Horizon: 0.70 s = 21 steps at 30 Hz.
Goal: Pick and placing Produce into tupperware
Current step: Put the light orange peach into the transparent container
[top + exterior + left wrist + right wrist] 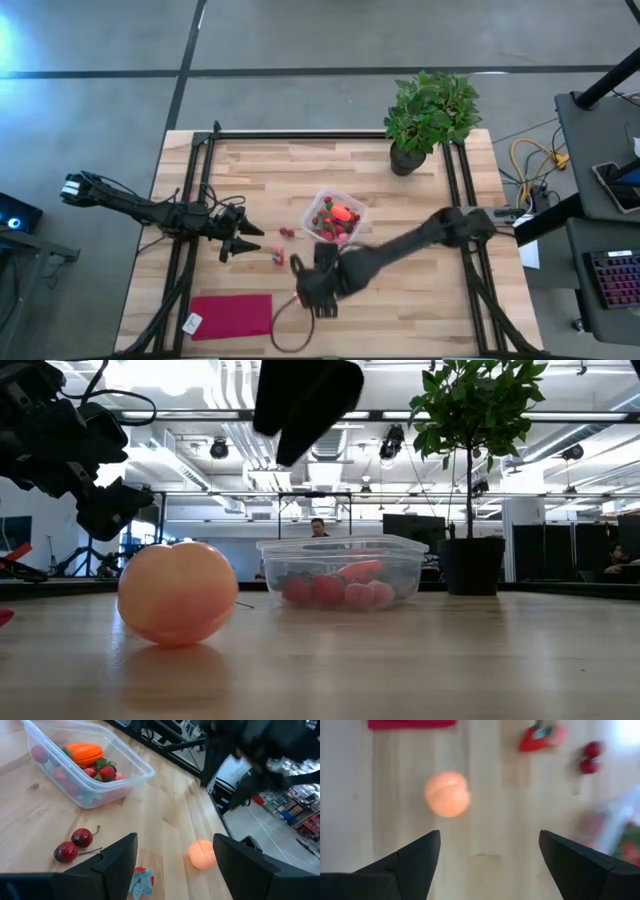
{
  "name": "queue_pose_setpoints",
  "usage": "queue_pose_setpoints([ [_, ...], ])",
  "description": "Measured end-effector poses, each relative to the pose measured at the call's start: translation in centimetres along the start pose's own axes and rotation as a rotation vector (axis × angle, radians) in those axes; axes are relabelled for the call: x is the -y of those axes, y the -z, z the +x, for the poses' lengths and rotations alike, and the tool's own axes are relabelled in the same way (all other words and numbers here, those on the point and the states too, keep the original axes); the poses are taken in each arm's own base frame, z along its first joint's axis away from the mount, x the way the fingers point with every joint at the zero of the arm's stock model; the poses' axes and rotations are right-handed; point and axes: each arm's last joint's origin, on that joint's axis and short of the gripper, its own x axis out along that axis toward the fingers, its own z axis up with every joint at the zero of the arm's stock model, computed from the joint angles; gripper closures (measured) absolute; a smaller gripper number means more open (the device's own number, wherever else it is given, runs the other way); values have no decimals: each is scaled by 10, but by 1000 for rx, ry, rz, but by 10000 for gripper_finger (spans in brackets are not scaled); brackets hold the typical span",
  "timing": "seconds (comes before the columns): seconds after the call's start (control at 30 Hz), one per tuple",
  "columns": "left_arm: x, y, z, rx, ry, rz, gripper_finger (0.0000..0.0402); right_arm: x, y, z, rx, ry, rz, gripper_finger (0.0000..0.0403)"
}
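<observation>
Two dark hands hang over the pale wooden tabletop (400,300), each with its fingers spread wide and nothing between them. The right hand (490,851) hovers above the tabletop with the pale orange round fruit (447,794) just ahead of its fingertips, a placing that suggests it is lining up on that fruit. The fruit sits alone on bare wood; it is smooth, slightly glossy and creased down one side like a peach, and it looks likely to roll if nudged. The left hand (175,856) waits farther off, with two dark-red cherries (74,845) on thin stems just in front of it and a small red piece with a pale blue-green end (141,881) on the tabletop ahead of its fingers' tips.

Beyond the cherries from the left hand, and off to one side of the right hand, stands the tupperware (334,216): a clear, thin-walled square tub with rounded corners and a rolled rim, lidless so that pieces can be dropped in from above. It already holds the orange-red carrot-shaped piece (84,752) with its green end, lying on top of several strawberries (102,772) with a dimpled look.

A flat magenta cloth (232,316) lies near the tabletop's edge, well apart from the tub, and a leafy potted plant (428,115) stands at the far corner.
</observation>
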Motion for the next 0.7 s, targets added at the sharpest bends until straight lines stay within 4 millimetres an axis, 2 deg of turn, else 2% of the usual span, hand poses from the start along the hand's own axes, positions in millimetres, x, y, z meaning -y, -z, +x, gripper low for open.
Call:
queue_pose_setpoints([
  [0.07,0,0,0,-1,-1,0,155,-14,5,12,-13,-2,11,72],
  [0.17,0,0,0,-2,-2,0,155,-24,9,29,-36,3,-2,71],
  [0.43,-1,2,2,-21,-14,0,155,-37,0,64,59,-62,-65,71],
  [0.7,-3,4,3,-42,-26,-1,155,-38,2,77,71,-67,-95,71],
])
